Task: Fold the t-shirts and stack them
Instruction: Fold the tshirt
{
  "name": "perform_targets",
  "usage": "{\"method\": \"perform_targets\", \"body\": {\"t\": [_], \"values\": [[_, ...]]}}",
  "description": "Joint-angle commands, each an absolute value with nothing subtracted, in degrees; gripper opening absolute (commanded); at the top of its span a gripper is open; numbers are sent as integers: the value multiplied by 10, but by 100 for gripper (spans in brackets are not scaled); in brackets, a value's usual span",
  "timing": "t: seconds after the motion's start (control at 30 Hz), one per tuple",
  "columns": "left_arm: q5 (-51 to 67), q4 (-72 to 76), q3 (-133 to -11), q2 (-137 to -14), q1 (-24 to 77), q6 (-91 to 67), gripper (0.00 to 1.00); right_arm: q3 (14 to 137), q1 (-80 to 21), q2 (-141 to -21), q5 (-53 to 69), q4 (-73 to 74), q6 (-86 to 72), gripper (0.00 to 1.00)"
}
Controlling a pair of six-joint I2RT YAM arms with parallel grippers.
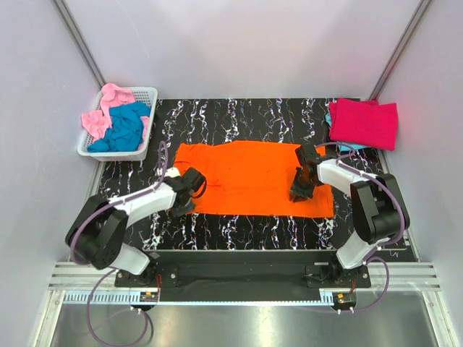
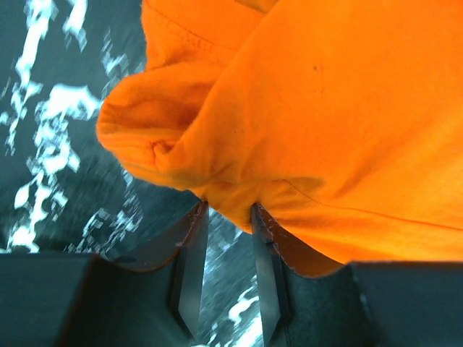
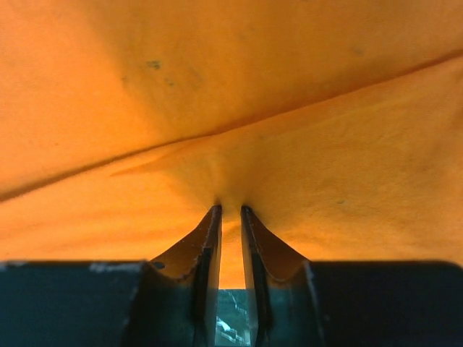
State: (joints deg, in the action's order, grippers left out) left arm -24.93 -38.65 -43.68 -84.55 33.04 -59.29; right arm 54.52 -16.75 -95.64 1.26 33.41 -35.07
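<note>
The orange shirt (image 1: 249, 177) lies flat mid-table (image 1: 239, 116). L gripper (image 2: 224, 208) is part open at its bunched left edge; R gripper (image 3: 231, 208) is clenched on a pucker near the right end. Crimson shirt (image 1: 364, 123) sits folded at the far-right corner; teal shirt (image 1: 126, 130) & pink shirt (image 1: 108, 105) are in the basket (image 1: 145, 92).

white plastic lattice basket (image 1: 142, 90) stands at the far left corner of the black, white-veined marble-pattern table top (image 1: 239, 116); plain pale grey walls (image 1: 239, 43) enclose three sides; slotted aluminium rail (image 1: 239, 297) runs along the near edge
</note>
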Motion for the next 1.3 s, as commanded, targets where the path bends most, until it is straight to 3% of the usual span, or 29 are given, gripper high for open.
{"method": "perform_targets", "body": {"t": [0.0,0.27,0.5,0.63,0.8,0.93,1.0,1.27], "values": [[-215,-466,-390,-814,328,-608,34,500,-170,-954,12,422,-378,24],[-214,-520,-367,-719,331,-635,30,452,-171,-860,39,441,-428,22],[-231,-591,-416,-609,334,-618,30,489,-171,-782,16,489,-434,23],[-239,-579,-481,-577,334,-564,38,536,-171,-749,16,500,-424,28],[-247,-522,-588,-647,325,-498,57,578,-171,-745,8,459,-363,48],[-165,-409,-636,-732,240,-456,60,605,-171,-751,20,405,-330,32],[-99,-374,-656,-771,204,-436,60,613,-171,-758,29,387,-323,29],[-4,-323,-831,-1017,103,-347,59,595,-171,-803,64,323,-319,43]]}}
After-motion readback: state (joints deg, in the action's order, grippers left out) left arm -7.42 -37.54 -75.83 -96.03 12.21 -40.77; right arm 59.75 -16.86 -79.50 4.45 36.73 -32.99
